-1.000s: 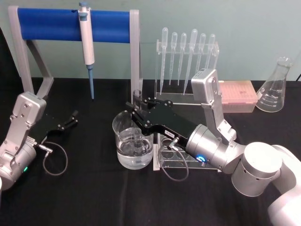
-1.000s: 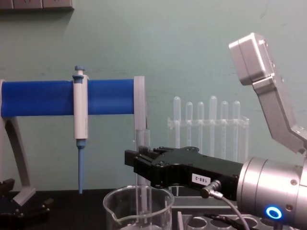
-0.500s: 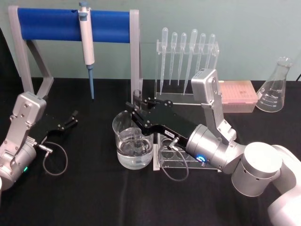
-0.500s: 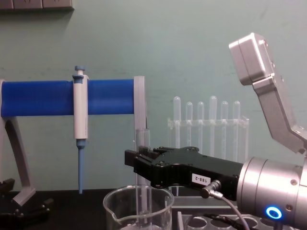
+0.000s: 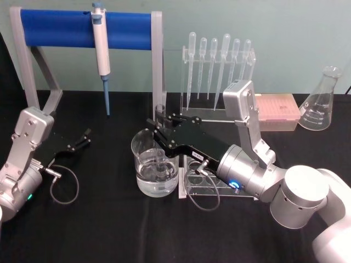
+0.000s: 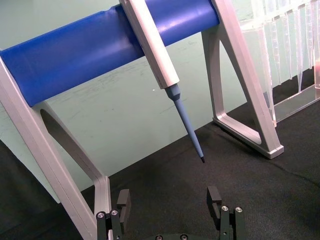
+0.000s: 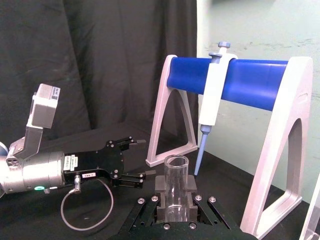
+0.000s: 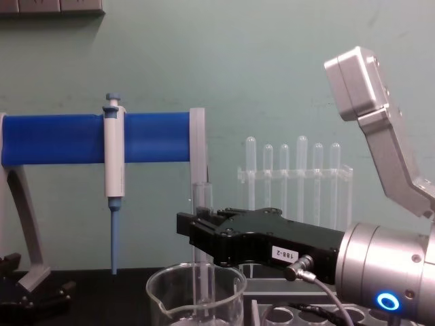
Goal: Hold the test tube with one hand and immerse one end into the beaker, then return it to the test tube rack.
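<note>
– Black cloth covers the table (image 5: 109, 219). How many claws are there?
– Two. The right gripper (image 5: 157, 127) is closed tight on one test tube (image 5: 159, 112) and holds it straight up. The left gripper (image 5: 85, 138) lies on the left side of the table, with its fingers wide apart.
– Where is the tube's bottom?
– Down inside the one beaker (image 5: 140, 164), which has water in it. I cannot tell how deep it goes.
– What else can we count?
– One pipettor (image 5: 101, 38) hanging on one blue stand (image 5: 60, 27), six pipettes (image 5: 219, 60) and one flask (image 5: 321, 101).
– Do the views differ?
– The head view shows the water, and the test tube rack (image 5: 203, 183) just beside the beaker. The right wrist view shows the tube's open top up close.
</note>
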Available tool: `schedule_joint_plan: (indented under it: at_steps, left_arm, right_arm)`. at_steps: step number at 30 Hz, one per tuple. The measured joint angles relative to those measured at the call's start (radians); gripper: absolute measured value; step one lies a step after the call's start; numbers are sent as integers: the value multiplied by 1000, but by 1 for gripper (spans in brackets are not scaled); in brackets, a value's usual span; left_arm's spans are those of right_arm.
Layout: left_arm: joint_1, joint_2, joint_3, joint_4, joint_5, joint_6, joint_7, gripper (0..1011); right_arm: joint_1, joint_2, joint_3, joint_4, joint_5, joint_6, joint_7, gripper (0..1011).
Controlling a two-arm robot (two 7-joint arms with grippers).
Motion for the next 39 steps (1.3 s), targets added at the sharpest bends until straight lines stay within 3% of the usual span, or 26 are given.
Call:
schedule_joint_plan:
  at_steps: [39]
  left_arm:
    - [0,0,0,0,0,0,0,1000]
  right_arm:
    - [0,0,0,0,0,0,0,225]
